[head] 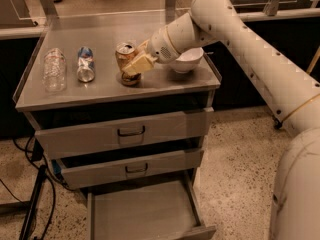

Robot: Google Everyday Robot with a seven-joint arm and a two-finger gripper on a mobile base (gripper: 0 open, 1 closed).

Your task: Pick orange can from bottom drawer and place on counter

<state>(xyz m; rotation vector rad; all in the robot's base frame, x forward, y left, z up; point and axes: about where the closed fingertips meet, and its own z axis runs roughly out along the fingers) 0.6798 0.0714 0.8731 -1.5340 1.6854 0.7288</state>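
Observation:
The orange can [126, 59] stands upright on the counter [100, 91], near its middle front, with its silver top showing. My gripper [134, 64] reaches in from the right and its cream fingers [140, 64] are opening at the can's body. The bottom drawer [142, 211] is pulled open below, and its bare metal floor holds nothing.
A clear plastic bottle [54, 69] and a blue-and-silver can [85, 64] lie on the counter's left side. A white bowl [186, 59] stands just behind my wrist at the right. The two upper drawers [130, 131] are closed. Black cables [35, 204] hang at the cabinet's left.

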